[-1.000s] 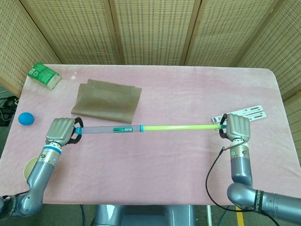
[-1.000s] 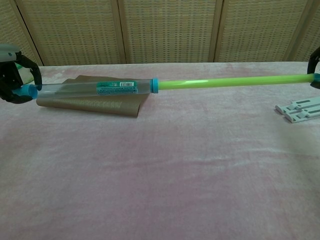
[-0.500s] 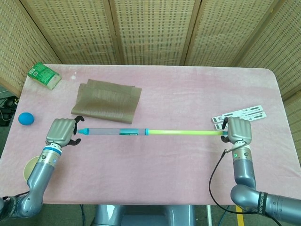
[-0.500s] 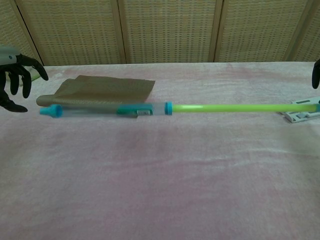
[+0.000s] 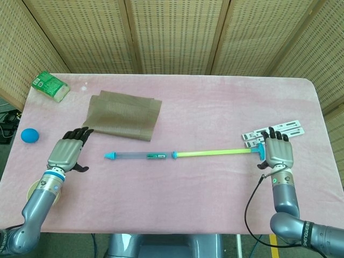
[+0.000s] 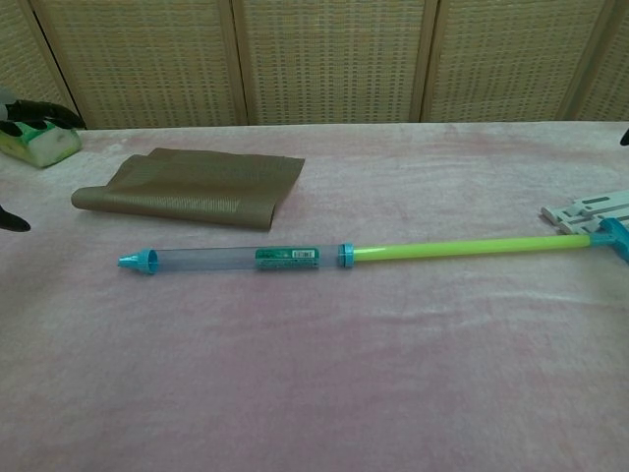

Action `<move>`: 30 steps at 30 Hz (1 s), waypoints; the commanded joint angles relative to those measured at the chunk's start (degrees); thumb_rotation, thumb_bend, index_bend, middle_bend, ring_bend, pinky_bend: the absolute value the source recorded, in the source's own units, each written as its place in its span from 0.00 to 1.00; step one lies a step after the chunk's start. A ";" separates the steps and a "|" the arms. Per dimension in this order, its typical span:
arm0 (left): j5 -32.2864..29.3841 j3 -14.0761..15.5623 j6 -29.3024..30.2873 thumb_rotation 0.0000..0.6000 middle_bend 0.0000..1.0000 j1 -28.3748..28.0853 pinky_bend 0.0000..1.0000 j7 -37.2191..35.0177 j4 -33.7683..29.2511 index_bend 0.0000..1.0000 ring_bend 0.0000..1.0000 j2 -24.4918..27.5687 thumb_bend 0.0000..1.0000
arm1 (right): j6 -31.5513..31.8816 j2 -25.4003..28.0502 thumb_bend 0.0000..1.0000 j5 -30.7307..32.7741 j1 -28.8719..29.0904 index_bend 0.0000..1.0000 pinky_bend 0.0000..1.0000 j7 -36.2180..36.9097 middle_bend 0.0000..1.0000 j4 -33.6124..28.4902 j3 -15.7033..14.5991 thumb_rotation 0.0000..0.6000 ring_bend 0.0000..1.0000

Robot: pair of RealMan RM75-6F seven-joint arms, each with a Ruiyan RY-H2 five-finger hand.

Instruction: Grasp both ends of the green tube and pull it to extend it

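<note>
**Tube flat on the table, both hands off it**

The tube (image 5: pixel 183 155) lies extended on the pink table (image 5: pixel 215 107), its clear barrel toward 9 o'clock and its green rod toward 3 o'clock, with blue caps at both ends. My left hand (image 5: pixel 67 153) sits beyond the 9 o'clock tip, apart from it, fingers spread and holding nothing. My right hand (image 5: pixel 278 151) is at the 3 o'clock end, fingers straight and released; the blue end cap sits just beside it. A brown cloth (image 5: pixel 122 114) lies at 11 o'clock from the tube. White strips (image 5: pixel 274 130) lie at 12 o'clock from my right hand. A green pack (image 5: pixel 50 86) rests in the far 10 o'clock corner.
</note>
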 commanded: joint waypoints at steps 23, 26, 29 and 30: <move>43.45 11.90 33.20 1.00 0.00 31.14 0.00 -18.05 13.85 0.00 0.00 -2.24 0.04 | 24.94 2.73 0.17 -62.91 -29.44 0.09 0.00 36.45 0.00 9.20 -16.47 1.00 0.00; 44.05 12.04 34.01 1.00 0.00 32.67 0.00 -19.27 15.32 0.00 0.00 -2.79 0.04 | 24.75 2.70 0.17 -63.73 -30.35 0.09 0.00 36.87 0.00 9.65 -16.84 1.00 0.00; 44.07 12.01 34.26 1.00 0.00 34.33 0.00 -21.18 16.99 0.00 0.00 -3.76 0.04 | 23.73 2.54 0.17 -64.31 -31.04 0.09 0.00 36.49 0.00 9.99 -17.14 1.00 0.00; 43.87 11.95 33.81 1.00 0.00 34.78 0.00 -21.76 17.90 0.00 0.00 -4.21 0.04 | 23.20 2.50 0.17 -64.40 -31.24 0.09 0.00 36.07 0.00 9.98 -17.17 1.00 0.00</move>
